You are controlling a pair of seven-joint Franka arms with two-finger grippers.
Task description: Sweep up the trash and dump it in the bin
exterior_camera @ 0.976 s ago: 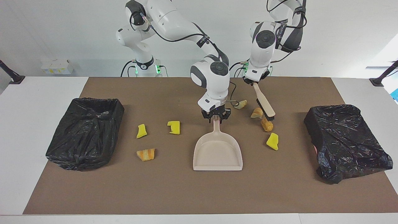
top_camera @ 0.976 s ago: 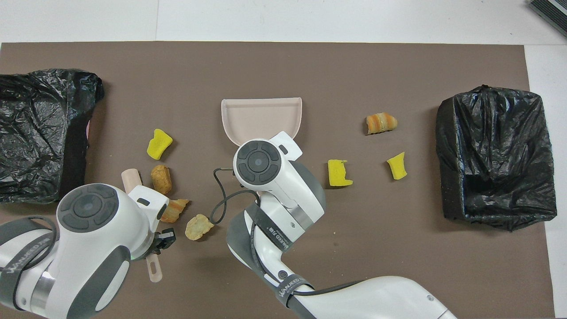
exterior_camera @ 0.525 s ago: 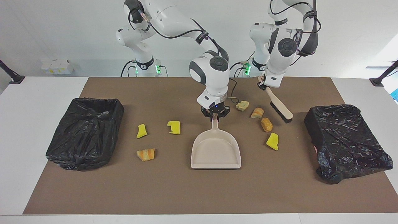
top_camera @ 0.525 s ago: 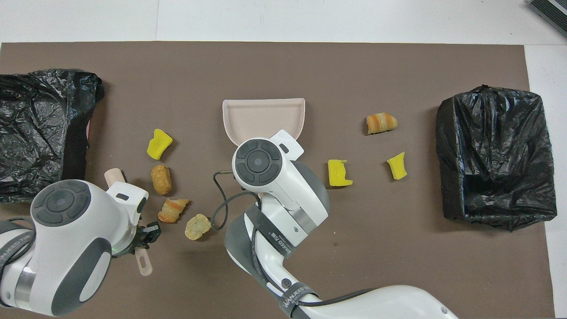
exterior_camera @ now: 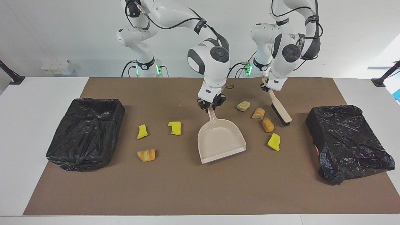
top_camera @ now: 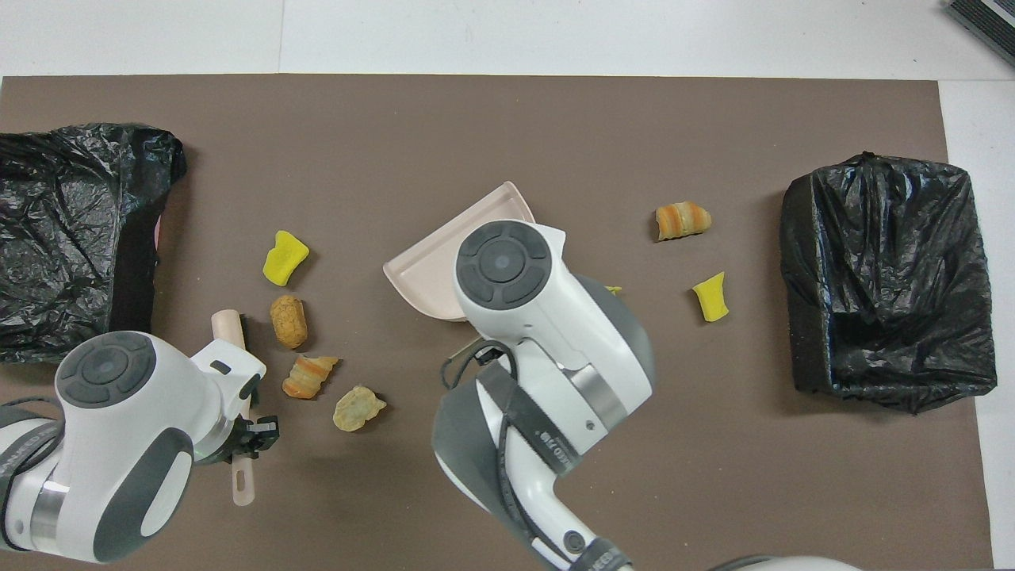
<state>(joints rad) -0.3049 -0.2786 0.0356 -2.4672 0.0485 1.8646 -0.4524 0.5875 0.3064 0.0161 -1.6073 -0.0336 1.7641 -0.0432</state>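
Brown matting (exterior_camera: 200, 193) covers our desk; black-lined bins (exterior_camera: 84, 134) (exterior_camera: 347, 140) sit at its two ends, contents unseen. Our right gripper (exterior_camera: 211, 107) clamps the empty dustpan (exterior_camera: 220, 140), our left gripper (exterior_camera: 265, 87) clamps the brush (exterior_camera: 279, 110). Seven trash scraps (exterior_camera: 268, 125) lie mid-desk.

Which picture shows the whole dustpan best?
The facing view: the dustpan shows whole, from handle to open mouth, held by the right tool. In the overhead view, the right arm covers its handle and much of its tray.

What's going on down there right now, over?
Right gripper shut on dustpan handle, left gripper shut on brush. Trash all on the mat, none collected. Nothing blocking.
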